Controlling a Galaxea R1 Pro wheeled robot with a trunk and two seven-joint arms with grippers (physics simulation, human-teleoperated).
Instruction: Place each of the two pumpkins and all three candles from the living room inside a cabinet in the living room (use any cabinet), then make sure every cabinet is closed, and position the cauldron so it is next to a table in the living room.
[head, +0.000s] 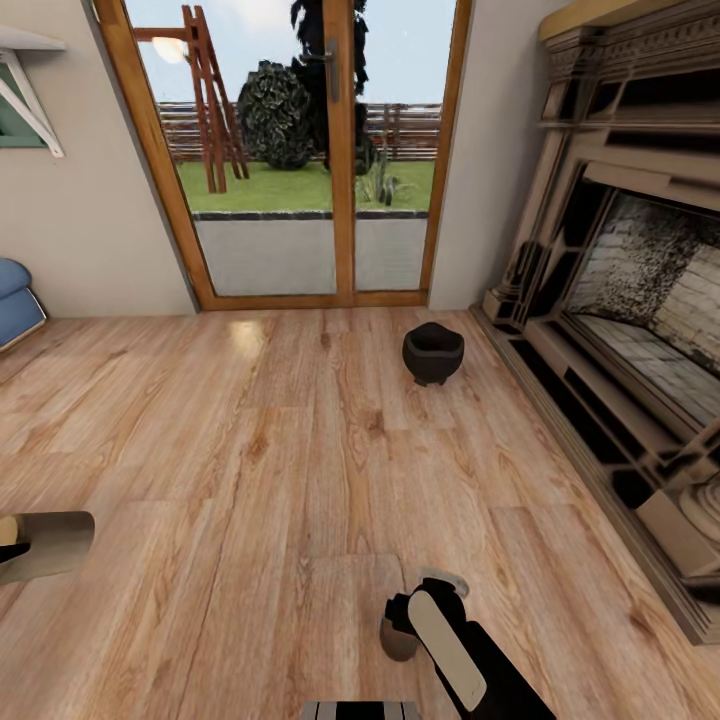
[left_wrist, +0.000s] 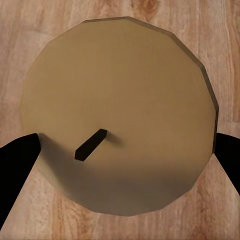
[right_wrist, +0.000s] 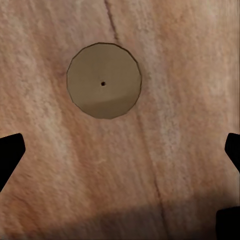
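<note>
Left gripper (left_wrist: 120, 155) pinched on the first candle (left_wrist: 117, 112), black fingertips (left_wrist: 17, 160) pressed to opposite sides of the tan cylinder, short dark wick (left_wrist: 91, 145) leaning up off its flat top. Same candle (head: 50, 545) lying sideways at the lower left edge of the head view, off the wooden floor (head: 250, 450).

Right gripper (right_wrist: 120, 165) spread wide over bare planks, fingertips (right_wrist: 10, 155) well apart and touching nothing. Between and beyond them, second candle (right_wrist: 103, 81) upright on the floor, a round tan top with a pinpoint wick at its centre. In the head view, right gripper (head: 415, 612) low at bottom centre on a black arm with a beige panel, second candle (head: 398, 638) just beside it on the boards, partly hidden.

Cauldron (head: 433, 352) upright on the floor right of centre in the head view, black, wide mouth upward, well apart from both grippers, near the stepped base of the fireplace (head: 640, 300) along the right edge. Beyond it, at top centre, wood-framed glass doors (head: 340, 150) closed on a view of lawn, fence and dark shrubs. Blue seat cushion (head: 15, 300) cut off at the left edge, pale wall behind.
</note>
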